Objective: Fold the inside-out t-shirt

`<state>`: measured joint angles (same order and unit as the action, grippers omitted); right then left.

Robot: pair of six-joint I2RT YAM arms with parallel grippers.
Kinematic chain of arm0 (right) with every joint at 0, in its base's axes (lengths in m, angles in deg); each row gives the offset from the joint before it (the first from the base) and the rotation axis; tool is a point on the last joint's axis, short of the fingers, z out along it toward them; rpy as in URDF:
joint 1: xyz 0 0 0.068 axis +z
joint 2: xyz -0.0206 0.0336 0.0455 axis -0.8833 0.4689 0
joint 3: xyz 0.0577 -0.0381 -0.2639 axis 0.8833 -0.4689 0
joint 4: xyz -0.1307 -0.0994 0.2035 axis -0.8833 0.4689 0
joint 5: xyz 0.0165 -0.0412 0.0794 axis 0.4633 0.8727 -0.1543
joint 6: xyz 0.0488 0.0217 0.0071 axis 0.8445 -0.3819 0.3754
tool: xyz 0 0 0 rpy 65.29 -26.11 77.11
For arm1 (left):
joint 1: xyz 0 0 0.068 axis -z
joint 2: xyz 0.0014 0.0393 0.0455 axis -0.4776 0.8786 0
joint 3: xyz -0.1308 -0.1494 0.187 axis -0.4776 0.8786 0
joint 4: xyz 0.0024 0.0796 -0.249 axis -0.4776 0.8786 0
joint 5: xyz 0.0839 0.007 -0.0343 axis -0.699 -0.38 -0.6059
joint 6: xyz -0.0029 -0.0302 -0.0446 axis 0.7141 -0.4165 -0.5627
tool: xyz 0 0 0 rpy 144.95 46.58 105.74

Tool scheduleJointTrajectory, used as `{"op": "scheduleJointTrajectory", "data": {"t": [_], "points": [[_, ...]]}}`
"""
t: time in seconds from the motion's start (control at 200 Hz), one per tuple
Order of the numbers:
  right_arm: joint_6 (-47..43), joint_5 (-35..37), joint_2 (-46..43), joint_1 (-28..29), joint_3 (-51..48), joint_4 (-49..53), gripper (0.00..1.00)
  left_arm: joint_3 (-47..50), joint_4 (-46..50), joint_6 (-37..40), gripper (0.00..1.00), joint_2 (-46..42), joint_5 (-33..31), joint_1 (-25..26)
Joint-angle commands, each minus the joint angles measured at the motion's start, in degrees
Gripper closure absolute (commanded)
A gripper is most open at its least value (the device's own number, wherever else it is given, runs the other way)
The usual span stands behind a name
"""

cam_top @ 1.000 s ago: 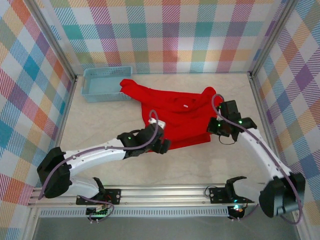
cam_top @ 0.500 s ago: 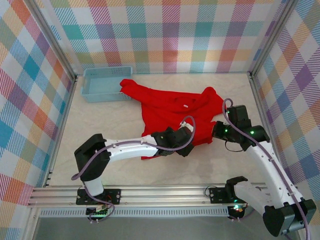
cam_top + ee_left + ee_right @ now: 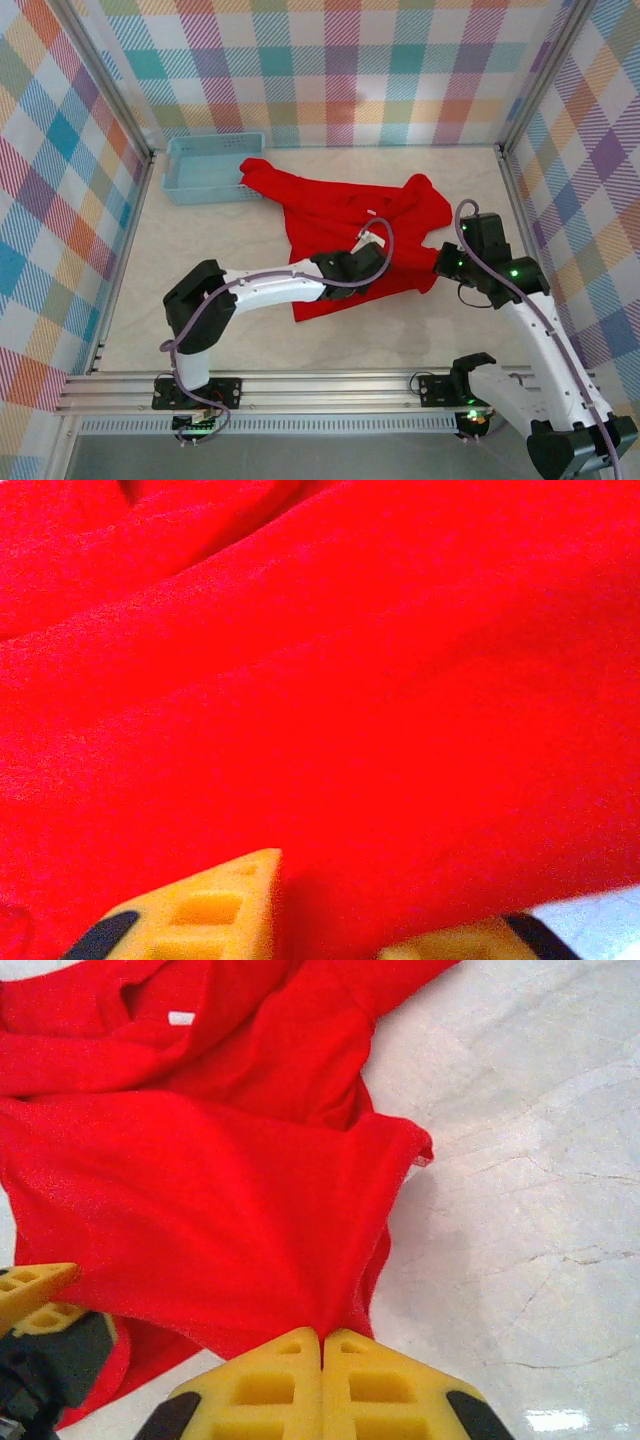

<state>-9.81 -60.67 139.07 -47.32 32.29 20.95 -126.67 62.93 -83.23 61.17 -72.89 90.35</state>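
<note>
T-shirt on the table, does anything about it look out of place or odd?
The t-shirt lies bunched and skewed, not flat. Its far-left end overlaps the blue basket's corner, and a white tag shows outside near the collar.

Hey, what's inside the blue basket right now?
Nothing lies in the blue basket: its bare floor shows along most of its length. A sleeve of the red t-shirt covers its right near corner, so that spot is hidden.
</note>
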Motion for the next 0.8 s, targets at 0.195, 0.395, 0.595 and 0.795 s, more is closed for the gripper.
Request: {"op": "scheduleJointTrajectory", "data": {"t": [0.195, 0.395, 0.595, 0.795], "points": [[-1.53, -8.31, -6.40, 0.33, -8.29, -12.58, 0.51, -7.55, 2.68, -0.90, 1.00, -6.52, 6.83, -0.63], [-0.24, -13.28, -18.68, 10.63, -22.15, -30.60, 0.39, -11.06, 5.11, -1.64, 1.00, -7.56, 9.82, -2.61], [-0.61, -6.16, -16.44, 24.35, -34.29, -48.43, 0.43, -14.30, 7.89, -0.89, 1.00, -7.76, 11.29, -3.37], [-5.08, -1.64, -1.18, 29.57, -37.48, -59.91, 0.46, -15.89, 9.81, 0.22, 1.00, -8.93, 10.63, -3.46]]}}
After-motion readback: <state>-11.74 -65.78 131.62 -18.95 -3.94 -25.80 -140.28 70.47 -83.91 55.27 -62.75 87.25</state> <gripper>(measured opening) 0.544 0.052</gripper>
